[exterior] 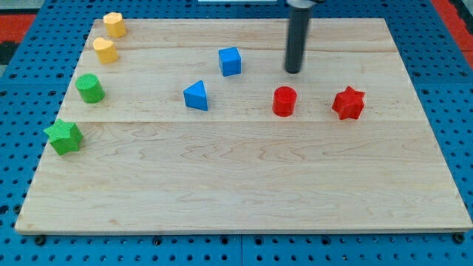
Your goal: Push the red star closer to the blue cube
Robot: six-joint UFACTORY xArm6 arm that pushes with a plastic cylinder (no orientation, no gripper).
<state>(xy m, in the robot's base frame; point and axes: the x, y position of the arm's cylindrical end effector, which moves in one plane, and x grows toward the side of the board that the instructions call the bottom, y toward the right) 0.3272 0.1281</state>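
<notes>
The red star (348,103) lies on the wooden board toward the view's right. The blue cube (230,61) sits left of it and a little nearer the view's top. A red cylinder (284,101) stands between them, on the star's level. My tip (293,72) moves over the board above the red cylinder, to the right of the blue cube and up-left of the red star. It touches no block.
A blue triangular block (196,96) lies below-left of the cube. Along the view's left edge sit two yellow blocks (114,24) (105,50), a green cylinder (90,88) and a green star (64,137). The board (236,192) lies on a blue pegboard.
</notes>
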